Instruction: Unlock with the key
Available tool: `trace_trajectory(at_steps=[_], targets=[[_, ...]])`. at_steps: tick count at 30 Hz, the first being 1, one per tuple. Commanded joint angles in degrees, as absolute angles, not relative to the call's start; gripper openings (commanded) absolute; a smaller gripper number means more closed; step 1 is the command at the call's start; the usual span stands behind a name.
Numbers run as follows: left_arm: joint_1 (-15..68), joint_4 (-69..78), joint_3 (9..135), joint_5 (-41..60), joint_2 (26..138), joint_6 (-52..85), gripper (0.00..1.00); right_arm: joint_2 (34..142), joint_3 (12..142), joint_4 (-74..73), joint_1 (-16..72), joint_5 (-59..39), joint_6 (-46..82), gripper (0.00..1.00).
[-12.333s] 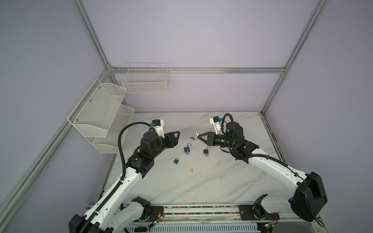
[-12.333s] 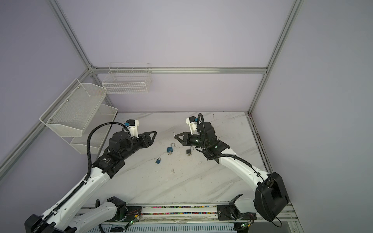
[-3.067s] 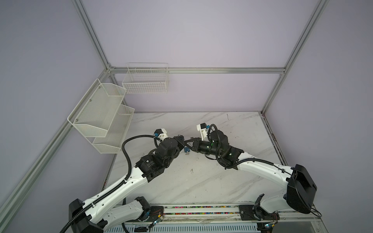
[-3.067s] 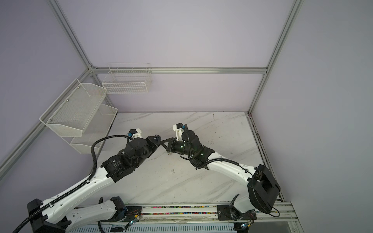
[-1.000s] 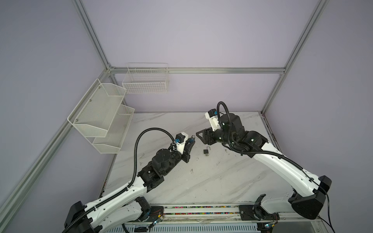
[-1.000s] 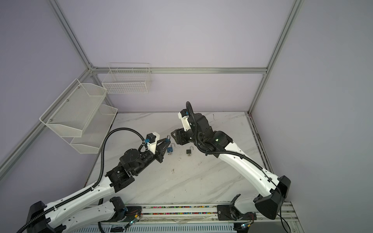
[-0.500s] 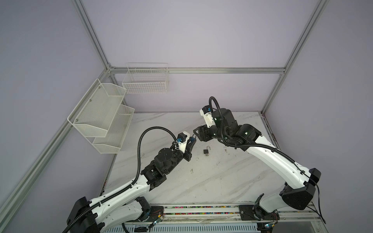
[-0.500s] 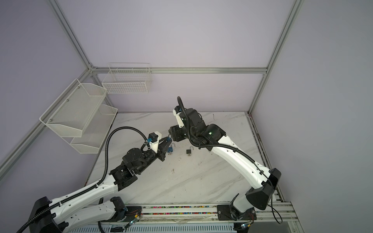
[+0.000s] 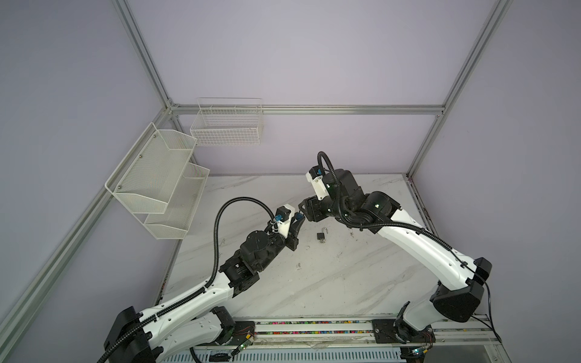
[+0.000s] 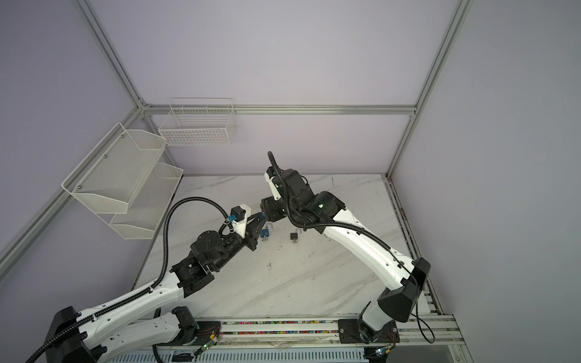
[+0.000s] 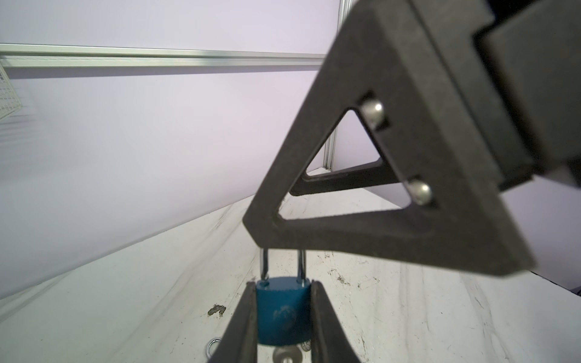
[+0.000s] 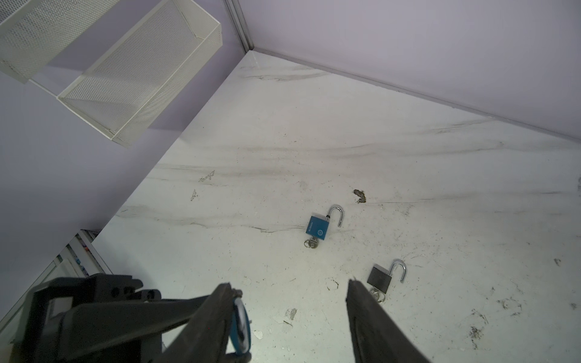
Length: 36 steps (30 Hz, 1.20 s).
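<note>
Marble bench (image 9: 345,283) is carrying two locks. The left end effector (image 11: 283,284) is clamping a blue lock (image 11: 283,317) by its body, up off the bench, with the shackle (image 11: 303,264) sticking out and one leg sitting clear of the body. The right end effector (image 12: 290,283) is hanging spread wide right by that shackle, gripping nothing; can't tell if it's touching. Lying below are a second blue lock (image 12: 318,228) and a black lock (image 12: 379,278), both with shackles open, and a key (image 12: 312,243) is sitting in the blue one.

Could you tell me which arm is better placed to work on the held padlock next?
Right. The left gripper is shut on the blue padlock; the right gripper hangs open by its shackle.
</note>
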<state>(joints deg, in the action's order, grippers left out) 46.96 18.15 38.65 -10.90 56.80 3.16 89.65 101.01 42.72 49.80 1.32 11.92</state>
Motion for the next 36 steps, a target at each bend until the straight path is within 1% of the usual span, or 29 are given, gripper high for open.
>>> trace_trajectory(at_steps=[1,6,12,18,25,31,36], targets=[[47.1,22.0,36.1,-11.6,56.3,1.8,0.00,90.6,102.9,45.5,50.1,4.0,10.8,0.61],[47.1,21.9,35.8,-11.5,56.0,1.5,0.00,91.6,104.6,47.1,50.1,5.5,11.4,0.62],[47.1,21.9,35.0,-11.3,55.2,1.1,0.00,92.8,105.9,49.9,49.9,6.1,12.6,0.67],[47.2,22.2,34.3,-10.9,54.2,0.7,0.00,94.3,107.0,52.1,49.4,3.3,12.0,0.67],[47.2,22.1,34.2,-10.2,54.1,0.2,0.00,94.5,107.3,53.9,48.7,3.8,11.4,0.68],[47.2,22.9,34.1,-9.5,54.2,-0.3,0.00,93.3,107.0,54.1,46.0,-1.3,11.1,0.68],[47.2,23.5,34.1,-8.9,54.7,-0.4,0.00,93.4,107.5,54.7,44.7,-3.2,10.4,0.68]])
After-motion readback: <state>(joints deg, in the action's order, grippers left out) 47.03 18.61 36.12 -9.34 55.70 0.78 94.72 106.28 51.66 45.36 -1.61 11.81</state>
